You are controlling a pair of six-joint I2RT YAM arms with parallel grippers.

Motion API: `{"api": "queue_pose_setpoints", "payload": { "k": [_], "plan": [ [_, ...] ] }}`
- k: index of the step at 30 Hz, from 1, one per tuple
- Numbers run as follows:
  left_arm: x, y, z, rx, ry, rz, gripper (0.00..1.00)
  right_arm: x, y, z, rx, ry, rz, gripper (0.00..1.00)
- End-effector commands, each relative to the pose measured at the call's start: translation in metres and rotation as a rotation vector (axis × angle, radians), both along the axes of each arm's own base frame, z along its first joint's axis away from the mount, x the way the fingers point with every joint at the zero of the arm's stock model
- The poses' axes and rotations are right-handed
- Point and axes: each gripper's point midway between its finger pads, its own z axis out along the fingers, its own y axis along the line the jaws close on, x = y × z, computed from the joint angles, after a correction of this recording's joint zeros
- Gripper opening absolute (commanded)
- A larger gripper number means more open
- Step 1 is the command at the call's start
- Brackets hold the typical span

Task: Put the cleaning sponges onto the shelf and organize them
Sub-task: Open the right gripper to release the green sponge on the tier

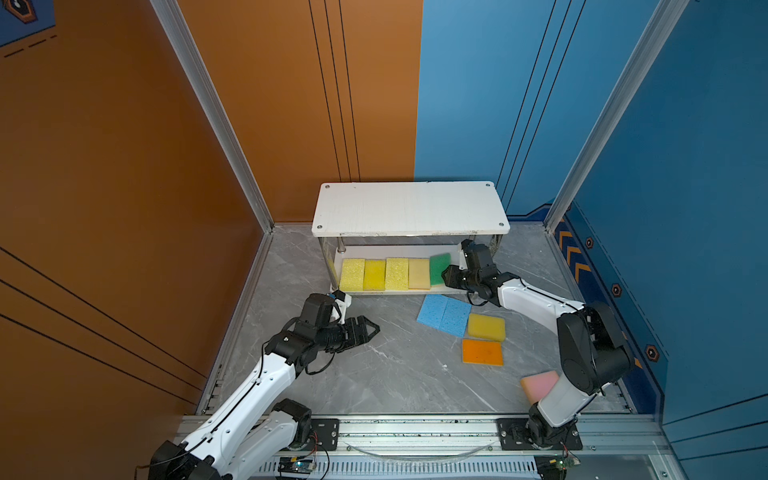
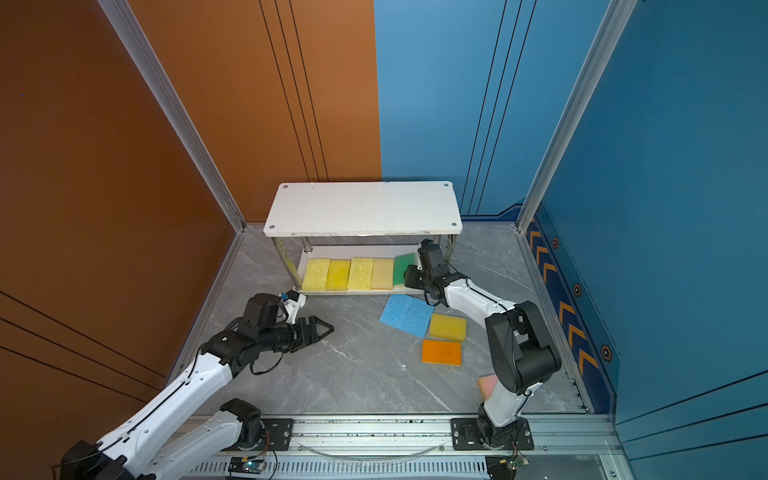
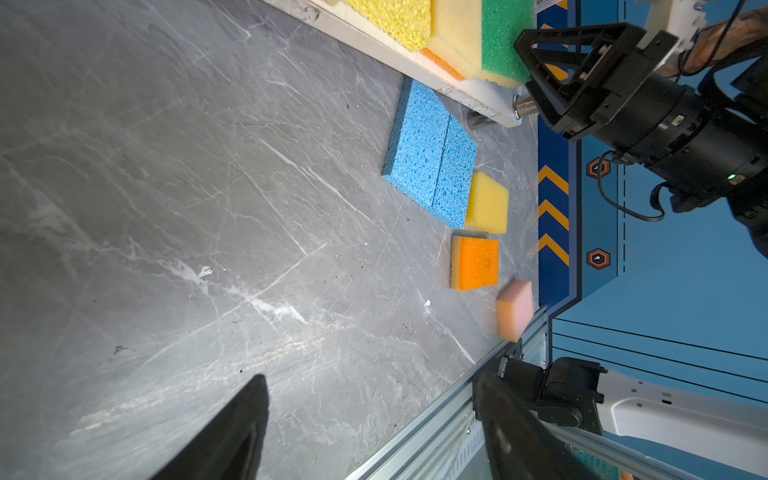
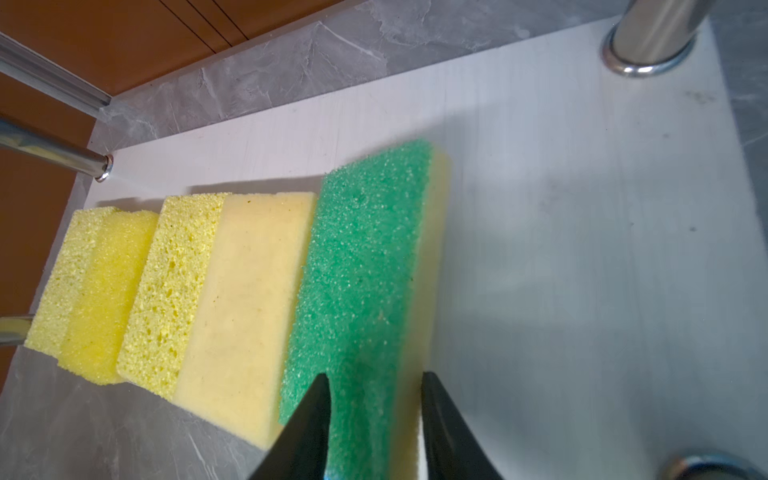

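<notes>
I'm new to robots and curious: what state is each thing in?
shelf: upright, top bare
yellow-beige row: flat on lower board
green sponge: tilted, beside that row
blue pair, yellow sponge, orange sponge, pink sponge: on table
left gripper: open, empty
right gripper: astride green sponge, grip unclear

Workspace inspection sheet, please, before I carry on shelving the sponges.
Surface: grey marbled tabletop, faint scuffs.
Job's things: shelf lower board holds three yellow sponges, beige sponge, green sponge tilted at the end; two blue sponges, loose yellow sponge, orange sponge, pink sponge on tabletop.
Clutter: nothing seen.
Grippers: left gripper open, empty; right gripper straddles green sponge, grip unclear.
Cables: black loops at both wrists.
Surroundings: orange wall, blue wall, aluminium frame.
</notes>
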Motion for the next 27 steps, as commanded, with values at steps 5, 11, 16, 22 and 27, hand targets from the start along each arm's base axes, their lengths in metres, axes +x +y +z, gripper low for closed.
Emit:
{"api": "queue_pose_setpoints", "payload": {
  "k": [5,11,16,22,27],
  "plan": [
    [-0.005,0.002,-0.005,0.000,0.016,-0.013,0.80,-0.002,-0.010,0.002,-0.042,0.013,-0.018,0.53],
    [-0.003,0.003,-0.002,0.004,0.003,-0.006,0.82,-0.007,-0.017,0.012,-0.068,-0.003,-0.035,0.60],
    [0.003,0.012,0.007,0.002,-0.038,0.040,0.83,-0.021,-0.014,0.027,-0.072,-0.035,-0.026,0.63],
    [0.005,0.002,0.001,-0.043,-0.001,0.028,0.84,-0.063,-0.015,0.026,-0.076,-0.017,0.010,0.70],
    [0.005,-0.024,-0.012,-0.081,0.017,0.004,0.85,-0.112,-0.041,0.007,-0.096,0.117,-0.037,0.71]
  ]
}}
